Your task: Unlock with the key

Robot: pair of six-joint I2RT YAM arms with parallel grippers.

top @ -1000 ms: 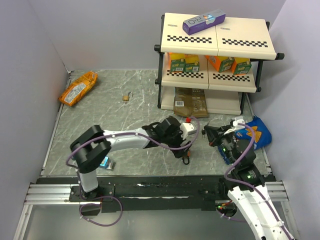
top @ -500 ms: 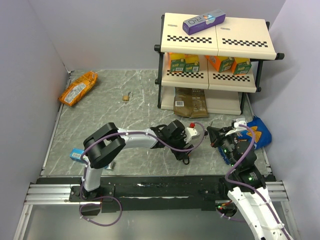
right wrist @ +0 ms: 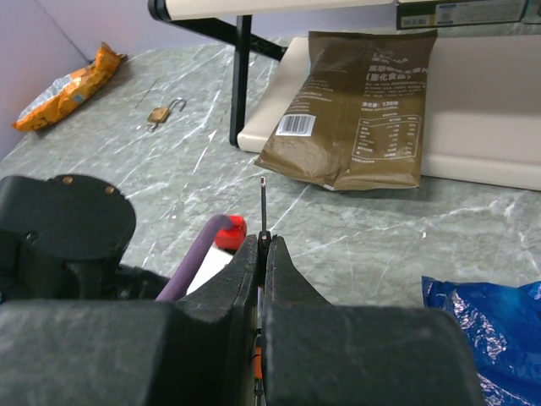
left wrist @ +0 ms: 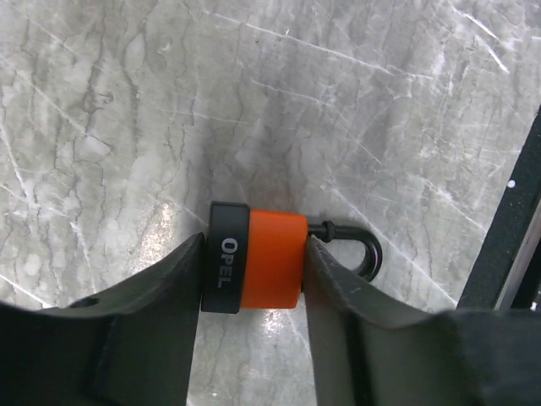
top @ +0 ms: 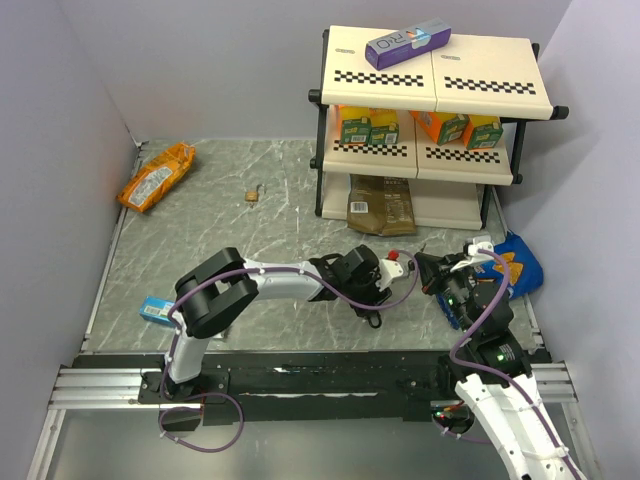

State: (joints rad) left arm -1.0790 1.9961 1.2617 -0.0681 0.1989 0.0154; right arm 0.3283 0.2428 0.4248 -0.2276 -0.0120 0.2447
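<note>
The key (right wrist: 263, 201) is pinched in my right claw (right wrist: 263, 245). The jaws are squeezed right down on it, and only the thin silvery blade pokes straight out past the tips. I can't make out the black head from the wrist cam.

Just left of that blade is the left arm's wrist housing (right wrist: 68, 222), with its purple cable (right wrist: 199, 254) and a little red knob (right wrist: 230, 230). That clutter sits between the key and the lock, so the right wrist cam can't see the lock at all.

The orange padlock (left wrist: 275, 258) only shows clearly on the left wrist cam. It's lying on its side on the marble counter (left wrist: 127, 101), and my left claw (left wrist: 254, 249) is closed in on it lengthwise. One finger is against the black end cap, the other against the end where the black shackle (left wrist: 359, 247) comes out. The shackle points toward the black rail (left wrist: 511, 220) at the counter's edge.

Further out:
- A blue bag (top: 515, 262) sits just right of the right claw.
- A brown snack pouch (right wrist: 355, 110) lies on the bottom board of the shelf rack (top: 325, 150), straight beyond the key tip.
- Juice cartons (top: 370, 127) are on the rack's middle shelf and a purple box (top: 407, 45) is on top.
- A brass padlock (top: 254, 195) sits on its own well behind.
- An orange chip bag (top: 155, 176) is in the far left corner.
- A small blue box (top: 155, 310) sits by the left arm's elbow.
</note>
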